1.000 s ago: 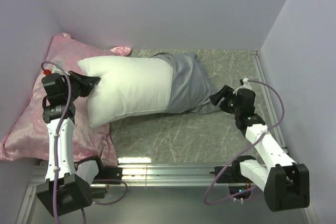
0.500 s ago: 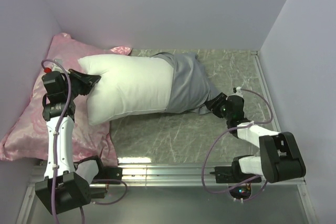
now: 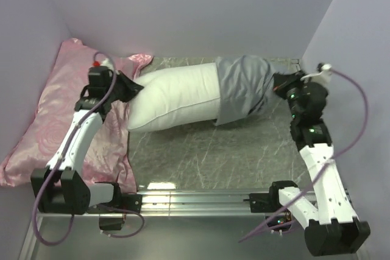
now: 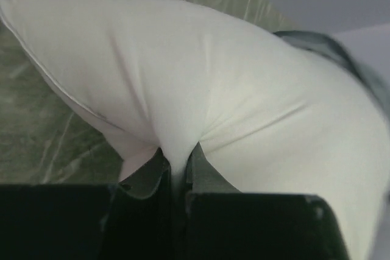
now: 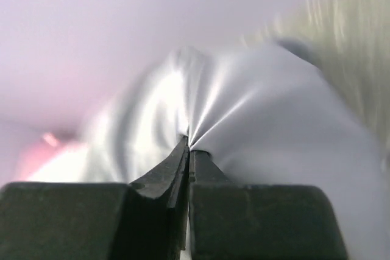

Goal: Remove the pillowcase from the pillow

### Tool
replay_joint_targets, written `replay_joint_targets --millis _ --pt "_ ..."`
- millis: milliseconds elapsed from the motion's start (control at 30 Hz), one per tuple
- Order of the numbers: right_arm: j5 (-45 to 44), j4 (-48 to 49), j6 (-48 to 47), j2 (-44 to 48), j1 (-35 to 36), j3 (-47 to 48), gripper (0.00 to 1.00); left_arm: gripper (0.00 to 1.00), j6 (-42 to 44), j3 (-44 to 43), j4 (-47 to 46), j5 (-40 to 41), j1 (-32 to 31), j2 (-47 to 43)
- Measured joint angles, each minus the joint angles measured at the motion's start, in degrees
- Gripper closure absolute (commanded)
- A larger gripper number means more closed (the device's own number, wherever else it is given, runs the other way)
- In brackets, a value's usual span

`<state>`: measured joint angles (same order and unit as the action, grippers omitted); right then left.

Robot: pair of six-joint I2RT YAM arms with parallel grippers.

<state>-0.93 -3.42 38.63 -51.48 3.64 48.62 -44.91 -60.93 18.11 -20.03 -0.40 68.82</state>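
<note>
Overhead, I see the pillow [image 3: 177,98] lying across the far half of the bench [image 3: 201,150], its left end bare and its right end inside the grey pillowcase [image 3: 244,86]. My left tool [image 4: 178,165] is pinched on a fold of the white pillow at the bare end. My right tool [image 5: 188,147] is clamped on a pucker of the pillowcase at the covered end. A pink pillow [image 3: 49,132] lies at far left, just beside the bare end.

White pillow [image 3: 177,98] lies lengthwise, its right end (only) inside grey pillowcase [image 3: 244,86].
</note>
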Motion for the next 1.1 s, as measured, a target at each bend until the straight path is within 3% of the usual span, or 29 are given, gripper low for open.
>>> replay_joint_targets --millis 100,133,200,233,333,567,733,833,967,1100 --pt "0.3 -5.8 -2.6 1.7 -0.7 13.2 1.00 0.85 1.9 -1.8 1.4 1.3 -5.9 6.6" --pt "1.2 -7.3 -3.3 1.9 -0.7 17.2 1.00 0.72 2.4 -2.5 2.0 1.2 -7.0 8.6" --pt "3.7 -9.0 -4.3 1.6 -0.5 23.4 1.00 0.63 3.8 -4.3 3.3 1.6 -7.9 12.2" --pt "4.6 -9.4 -4.6 1.2 -0.2 25.2 1.00 0.51 4.2 -5.4 3.8 2.1 -7.8 13.9" --pt "6.8 -12.7 -6.1 0.0 1.0 29.4 1.00 0.36 5.3 -6.8 3.7 3.4 -7.1 15.0" --pt "6.0 -15.6 -6.8 -7.3 4.2 26.2 1.00 0.26 9.6 -14.8 5.9 2.3 -7.0 13.9" --pt "2.7 -18.6 -7.3 -12.5 6.8 25.7 1.00 0.21 13.1 -15.4 8.0 2.8 -8.9 9.5" --pt "1.7 -19.3 -7.7 -13.4 7.9 27.4 1.00 0.21 17.5 -18.2 11.5 6.3 -14.9 5.8" --pt "1.2 -19.9 -8.0 -14.4 8.1 30.3 1.00 0.21 23.6 -25.3 13.7 11.2 -26.1 3.6" --pt "1.1 -21.2 -8.1 -16.7 8.3 33.1 1.00 0.22 28.8 -27.1 14.9 18.6 -38.1 3.6"
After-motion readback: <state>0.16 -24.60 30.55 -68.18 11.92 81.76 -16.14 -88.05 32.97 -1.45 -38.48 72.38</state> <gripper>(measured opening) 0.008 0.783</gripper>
